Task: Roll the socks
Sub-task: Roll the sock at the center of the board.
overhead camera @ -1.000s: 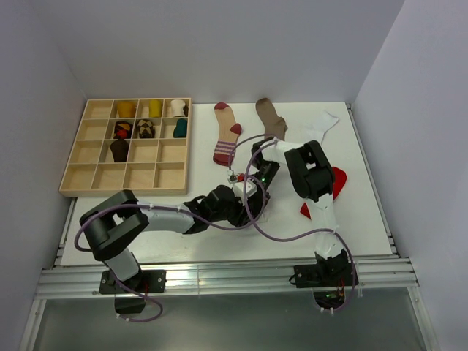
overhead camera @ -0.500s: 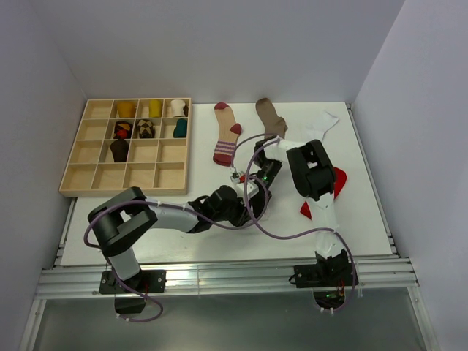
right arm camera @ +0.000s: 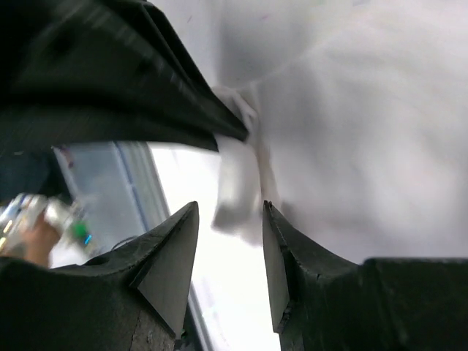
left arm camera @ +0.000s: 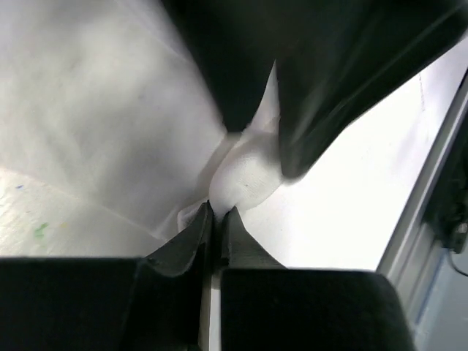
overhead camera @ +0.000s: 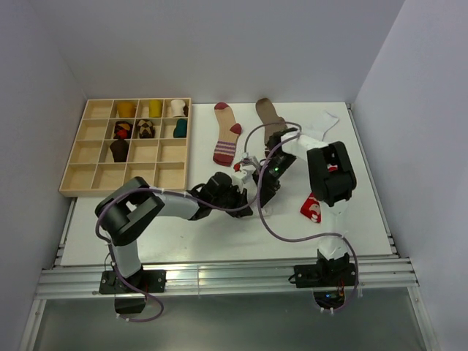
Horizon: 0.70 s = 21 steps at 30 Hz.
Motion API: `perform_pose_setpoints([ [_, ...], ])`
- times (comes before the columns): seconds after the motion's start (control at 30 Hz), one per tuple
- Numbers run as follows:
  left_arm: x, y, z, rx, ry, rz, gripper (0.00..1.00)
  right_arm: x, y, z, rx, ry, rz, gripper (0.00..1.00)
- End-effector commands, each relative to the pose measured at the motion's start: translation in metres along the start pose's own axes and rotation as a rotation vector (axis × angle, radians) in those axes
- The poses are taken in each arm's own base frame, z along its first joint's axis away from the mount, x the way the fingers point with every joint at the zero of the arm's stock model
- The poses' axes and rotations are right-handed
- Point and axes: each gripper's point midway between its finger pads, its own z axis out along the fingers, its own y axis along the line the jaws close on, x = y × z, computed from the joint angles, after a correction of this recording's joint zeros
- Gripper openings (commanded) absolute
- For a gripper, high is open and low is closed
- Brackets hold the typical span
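Observation:
A white sock (left arm camera: 245, 175) lies bunched on the table between my two grippers, and the arms hide most of it in the top view. My left gripper (left arm camera: 217, 210) is shut on a pinch of its fabric. My right gripper (right arm camera: 230, 208) faces it from the other side, open, with a fold of the white sock (right arm camera: 235, 191) hanging between its fingers. In the top view the two grippers meet near the table's middle, the left gripper (overhead camera: 247, 191) and the right gripper (overhead camera: 272, 179). A red sock with white marks (overhead camera: 314, 207) lies under the right arm.
A red-toed sock with a striped cuff (overhead camera: 227, 135), a brown sock (overhead camera: 270, 117) and another white sock (overhead camera: 322, 124) lie flat at the back. A wooden compartment tray (overhead camera: 121, 191) holding several rolled socks stands at the left. Purple cables loop over the grippers.
My left gripper has shut on the white sock. My right gripper has opened, and the right arm has swung right, uncovering more of the red sock.

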Motion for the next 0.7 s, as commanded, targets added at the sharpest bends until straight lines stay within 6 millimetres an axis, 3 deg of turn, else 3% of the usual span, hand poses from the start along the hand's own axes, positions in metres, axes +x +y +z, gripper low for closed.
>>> perform_pose_setpoints([
  [0.0, 0.015, 0.004, -0.001, 0.023, 0.089, -0.112, 0.00, -0.020, -0.007, -0.035, 0.106, -0.162, -0.044, 0.48],
  [0.17, 0.023, 0.007, -0.004, 0.005, 0.192, -0.257, 0.00, -0.025, -0.021, -0.074, 0.271, -0.307, -0.058, 0.48],
  [0.23, 0.029, 0.012, -0.005, 0.011, 0.241, -0.347, 0.00, -0.015, -0.023, -0.078, 0.329, -0.314, -0.063, 0.49],
  [0.27, 0.030, 0.008, -0.008, 0.030, 0.284, -0.391, 0.00, -0.023, -0.020, -0.090, 0.399, -0.356, -0.113, 0.49],
  [0.33, 0.031, 0.013, -0.011, 0.025, 0.320, -0.468, 0.00, -0.015, -0.011, -0.092, 0.471, -0.360, -0.163, 0.51],
  [0.4, 0.030, 0.008, -0.016, 0.055, 0.351, -0.517, 0.00, -0.008, -0.011, -0.087, 0.532, -0.341, -0.213, 0.51],
  [0.47, 0.032, 0.003, -0.021, 0.075, 0.385, -0.593, 0.00, -0.012, -0.004, -0.089, 0.625, -0.329, -0.324, 0.51],
  [0.5, 0.031, -0.001, -0.023, 0.098, 0.401, -0.626, 0.00, -0.001, -0.004, -0.076, 0.628, -0.307, -0.338, 0.52],
  [0.53, 0.032, -0.001, -0.023, 0.092, 0.416, -0.660, 0.00, -0.002, 0.006, -0.074, 0.668, -0.303, -0.404, 0.53],
  [0.6, 0.030, -0.003, -0.024, 0.092, 0.437, -0.700, 0.00, 0.004, 0.004, -0.059, 0.714, -0.288, -0.479, 0.56],
  [0.67, 0.028, -0.007, -0.023, 0.099, 0.448, -0.749, 0.00, -0.006, 0.013, -0.055, 0.786, -0.294, -0.598, 0.59],
])
